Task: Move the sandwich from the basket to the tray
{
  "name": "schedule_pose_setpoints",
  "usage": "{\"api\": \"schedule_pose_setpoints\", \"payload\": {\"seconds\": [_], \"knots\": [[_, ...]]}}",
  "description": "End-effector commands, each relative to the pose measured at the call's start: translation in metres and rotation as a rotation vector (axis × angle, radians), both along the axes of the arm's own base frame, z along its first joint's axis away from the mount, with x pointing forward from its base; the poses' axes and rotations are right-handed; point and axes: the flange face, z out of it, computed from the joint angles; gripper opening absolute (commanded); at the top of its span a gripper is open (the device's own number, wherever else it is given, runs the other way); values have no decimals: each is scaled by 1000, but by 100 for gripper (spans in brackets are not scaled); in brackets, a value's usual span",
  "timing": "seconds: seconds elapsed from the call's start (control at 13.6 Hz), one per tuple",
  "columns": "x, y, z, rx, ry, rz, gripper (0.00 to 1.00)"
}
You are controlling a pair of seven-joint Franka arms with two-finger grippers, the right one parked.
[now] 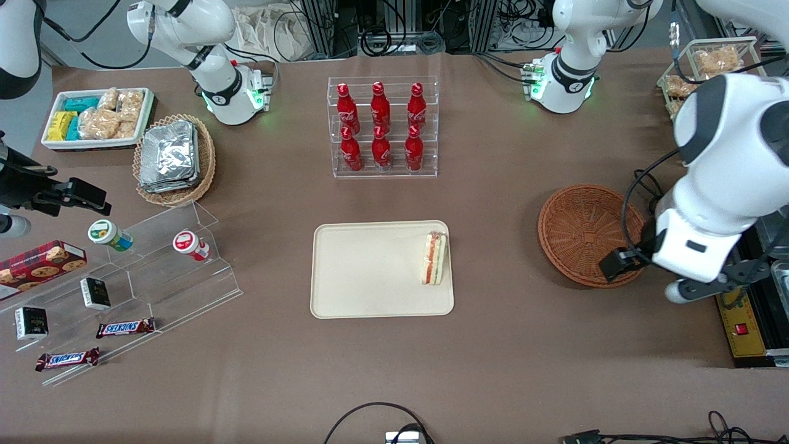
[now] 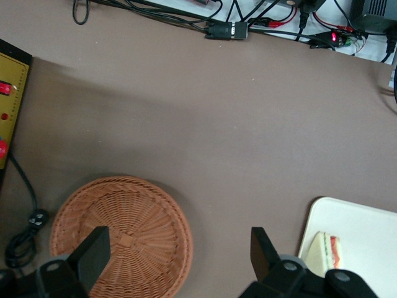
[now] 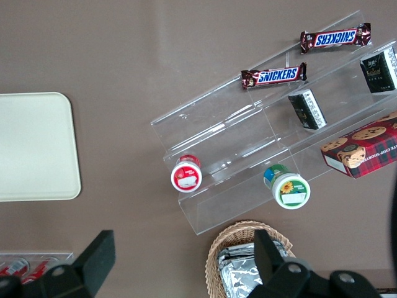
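The sandwich (image 1: 434,259) lies on the cream tray (image 1: 370,271), at the tray's edge toward the working arm's end, cut side up showing its red, orange and green layers. The reddish-brown wicker basket (image 1: 582,225) is empty. In the left wrist view my left gripper (image 2: 180,261) is open and empty. It hangs above the table, with one finger (image 2: 93,254) over the basket (image 2: 130,230) and the other over bare table between the basket and the tray (image 2: 360,230). The sandwich (image 2: 325,251) shows beside that finger. The arm's white wrist (image 1: 696,246) stands beside the basket.
A clear rack of red bottles (image 1: 382,126) stands farther from the front camera than the tray. A yellow control box (image 1: 739,320) and cables lie at the working arm's end. Acrylic steps with snacks (image 1: 123,290), a tan basket of foil packs (image 1: 172,157) and a white bin (image 1: 98,117) lie toward the parked arm's end.
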Motion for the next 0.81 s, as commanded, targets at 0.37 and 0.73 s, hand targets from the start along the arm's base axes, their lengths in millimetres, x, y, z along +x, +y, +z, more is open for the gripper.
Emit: {"api": "schedule_pose_setpoints", "payload": {"seconds": [0.37,0.73], "knots": [[-63,71,52,39,27,-170,100],[-105,73,83,16,20,-205,100]]}}
